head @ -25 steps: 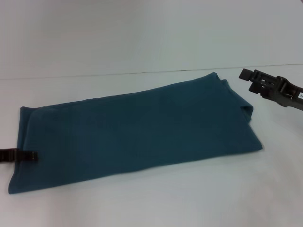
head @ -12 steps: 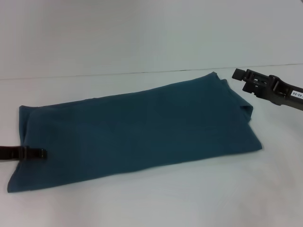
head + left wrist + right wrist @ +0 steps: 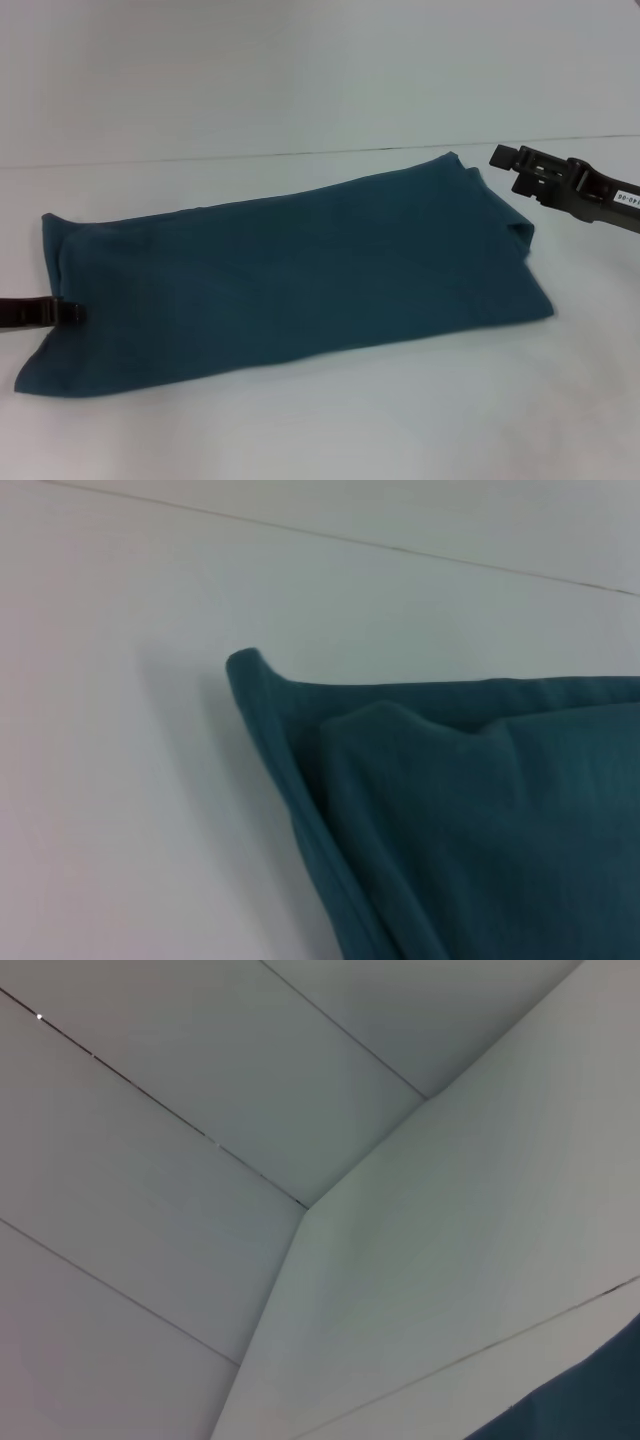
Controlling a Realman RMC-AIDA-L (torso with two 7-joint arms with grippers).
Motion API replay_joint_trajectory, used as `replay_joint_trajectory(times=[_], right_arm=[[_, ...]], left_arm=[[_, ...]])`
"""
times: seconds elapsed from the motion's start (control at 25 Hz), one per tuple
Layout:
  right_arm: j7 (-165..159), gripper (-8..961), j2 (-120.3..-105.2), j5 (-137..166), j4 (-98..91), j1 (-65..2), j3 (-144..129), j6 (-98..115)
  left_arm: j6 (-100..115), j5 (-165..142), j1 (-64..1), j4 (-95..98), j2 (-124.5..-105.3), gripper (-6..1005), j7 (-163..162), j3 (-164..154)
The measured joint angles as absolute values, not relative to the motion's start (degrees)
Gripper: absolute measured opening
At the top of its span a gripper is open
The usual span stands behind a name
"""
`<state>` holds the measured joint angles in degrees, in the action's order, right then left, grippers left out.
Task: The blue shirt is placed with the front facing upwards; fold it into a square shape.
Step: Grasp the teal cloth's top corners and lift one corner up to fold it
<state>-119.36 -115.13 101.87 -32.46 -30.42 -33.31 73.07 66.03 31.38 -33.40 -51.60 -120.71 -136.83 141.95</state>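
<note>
You are looking down at a white table [image 3: 330, 420] with the blue shirt [image 3: 290, 270] lying across its middle, already folded into a long band, plain side up, running from the near left towards the far right edge. The shirt's left end is lifting slightly at its far corner, where the wrist view shows stacked layers curling up [image 3: 250, 665]. Your left gripper [image 3: 62, 312] is reaching in low from the table's left edge, its tip touching the shirt's left hem; you cannot tell whether it is clenched or released. Your right gripper [image 3: 505, 157] is hovering above the table just beside the shirt's far right corner, apart from the cloth, its jaws open, though how wide is unclear.
</note>
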Motion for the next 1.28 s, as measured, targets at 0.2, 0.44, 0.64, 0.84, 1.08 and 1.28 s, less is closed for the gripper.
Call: replay_joint_trajectory(times=[0.2,0.44,0.64,0.84,1.08,1.28], right_arm=[[-119.31,882,-115.12,101.87,-32.46,-30.64,-33.31,73.08],[-117.99,850,-115.25,101.85,-32.72,-30.74,-33.27,72.93],[-114.46,822,-115.75,100.7,-32.77,-30.76,-32.68,72.29],[-103.41,795,-117.92,96.97,-32.17,-30.61,-32.5,69.67],[-68.4,762,-120.05,81.23,-20.15,-31.07,-32.55,67.37],[-41.59,513,-120.32,69.6,-5.81,-35.45,-32.52,65.12]], left_arm=[[66.76,31.44,-33.49,-52.16,-120.69,314,-136.84,141.93],[68.51,33.57,-33.35,-53.86,-120.27,116,-136.67,142.02],[71.39,36.15,-33.22,-56.62,-119.68,46,-136.49,142.03],[74.63,39.38,-32.94,-59.78,-119.51,46,-135.98,142.03],[77.82,40.97,-32.84,-63.14,-119.12,46,-136.35,142.28],[81.25,43.12,-32.59,-67.27,-119.42,46,-136.73,143.07]])
